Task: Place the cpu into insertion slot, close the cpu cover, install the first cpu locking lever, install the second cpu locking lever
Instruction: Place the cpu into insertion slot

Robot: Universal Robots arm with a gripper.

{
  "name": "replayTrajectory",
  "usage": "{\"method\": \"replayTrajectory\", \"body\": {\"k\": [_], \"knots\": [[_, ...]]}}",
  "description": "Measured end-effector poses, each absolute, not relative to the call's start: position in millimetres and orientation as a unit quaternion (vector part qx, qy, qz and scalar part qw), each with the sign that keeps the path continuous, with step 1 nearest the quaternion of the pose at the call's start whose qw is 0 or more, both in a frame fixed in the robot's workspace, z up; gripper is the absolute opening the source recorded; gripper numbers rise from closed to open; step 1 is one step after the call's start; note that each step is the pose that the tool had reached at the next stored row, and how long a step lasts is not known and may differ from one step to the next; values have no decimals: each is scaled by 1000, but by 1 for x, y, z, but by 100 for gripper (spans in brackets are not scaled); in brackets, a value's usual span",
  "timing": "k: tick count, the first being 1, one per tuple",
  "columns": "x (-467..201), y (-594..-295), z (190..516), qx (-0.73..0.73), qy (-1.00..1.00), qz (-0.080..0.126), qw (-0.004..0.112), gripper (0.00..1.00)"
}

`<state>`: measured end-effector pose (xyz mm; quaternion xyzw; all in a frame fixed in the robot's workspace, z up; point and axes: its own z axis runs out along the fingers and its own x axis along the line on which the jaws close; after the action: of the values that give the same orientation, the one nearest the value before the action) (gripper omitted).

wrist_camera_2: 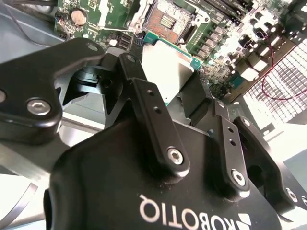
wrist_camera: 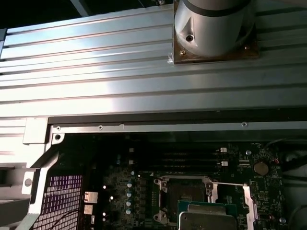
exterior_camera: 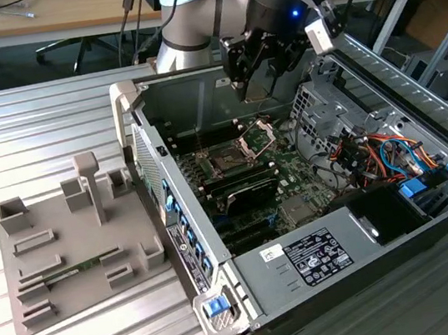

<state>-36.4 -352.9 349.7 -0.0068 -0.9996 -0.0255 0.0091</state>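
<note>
In the second wrist view my gripper (wrist_camera_2: 162, 79) is shut on the cpu (wrist_camera_2: 165, 60), a flat chip with a silvery top and a green edge held between the two black fingers (wrist_camera_2: 144, 96). Beyond it lies the insertion slot (wrist_camera_2: 165, 19), uncovered, with its contact field showing. In the first wrist view the cpu (wrist_camera: 206, 218) hovers just short of the insertion slot (wrist_camera: 184, 191). In the exterior view the gripper (exterior_camera: 261, 73) hangs above the open computer case, over the insertion slot (exterior_camera: 227, 160). The cpu cover (exterior_camera: 258, 135) stands tilted up beside the slot.
The case wall (exterior_camera: 145, 137) rises at the exterior view's left of the motherboard. Long black memory slots (exterior_camera: 244, 188) lie in front of the socket. A drive cage (exterior_camera: 316, 107) and coloured cables (exterior_camera: 374, 153) crowd the exterior view's right. A grey fixture tray (exterior_camera: 61, 259) sits on the slatted table.
</note>
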Motion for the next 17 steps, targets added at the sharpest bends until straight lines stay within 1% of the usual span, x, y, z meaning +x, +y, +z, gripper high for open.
{"method": "replayTrajectory", "body": {"k": [5,17], "knots": [[-37,-353,348,18,-1000,-21,10,54],[-39,-353,337,18,-1000,-21,10,54]]}}
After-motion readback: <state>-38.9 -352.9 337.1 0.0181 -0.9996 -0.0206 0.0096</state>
